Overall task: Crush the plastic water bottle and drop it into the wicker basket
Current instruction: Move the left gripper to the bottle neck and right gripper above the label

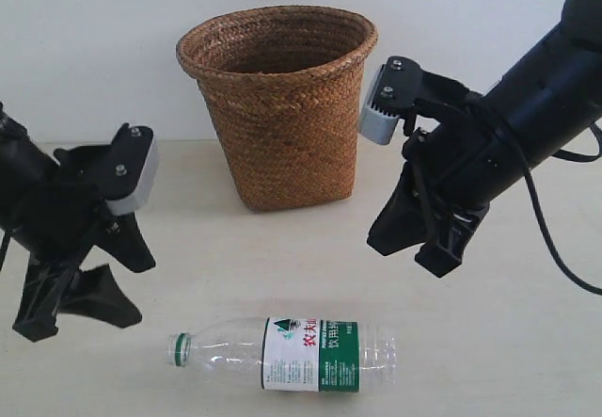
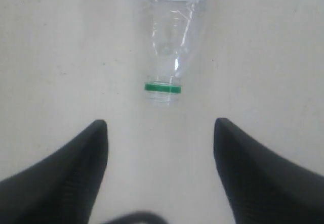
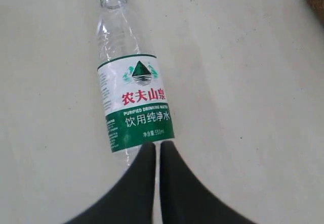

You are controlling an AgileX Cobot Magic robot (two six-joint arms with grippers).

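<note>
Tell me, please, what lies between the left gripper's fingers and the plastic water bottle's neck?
Nothing: the left wrist view shows only bare table between the open left gripper and the plastic water bottle.

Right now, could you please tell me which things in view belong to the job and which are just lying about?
Job: bottle, lying uncrushed; basket, upright; left pincer, open; right pincer, shut.
Lying about: nothing I can see beyond the table and wall.

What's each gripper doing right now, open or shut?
Left gripper: open, holding nothing.
Right gripper: shut, holding nothing.
</note>
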